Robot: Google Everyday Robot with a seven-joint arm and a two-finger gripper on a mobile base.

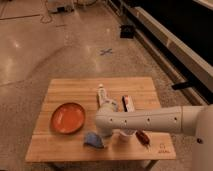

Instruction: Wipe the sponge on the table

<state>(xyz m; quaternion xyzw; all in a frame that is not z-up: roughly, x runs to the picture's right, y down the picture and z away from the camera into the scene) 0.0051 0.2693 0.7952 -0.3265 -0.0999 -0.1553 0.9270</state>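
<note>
On the worktop (75, 87) an orange plate (67, 118) lies left of the arm (150, 120), which partly covers a white cup (123, 135). The gripper (103, 133) is at the small blue sponge (93, 140) near the front edge; whether it is open or closed, I cannot tell.

Polished speckled floor (55, 55) bearing a blue cross (106, 51), beside dark wall (172, 17).

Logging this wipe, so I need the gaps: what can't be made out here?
All in the camera view:
gripper, by the sponge near the front of the table: hidden under the arm, contact with the sponge unclear.
cup: mostly covered by the arm.
logo: too small to read.
</note>
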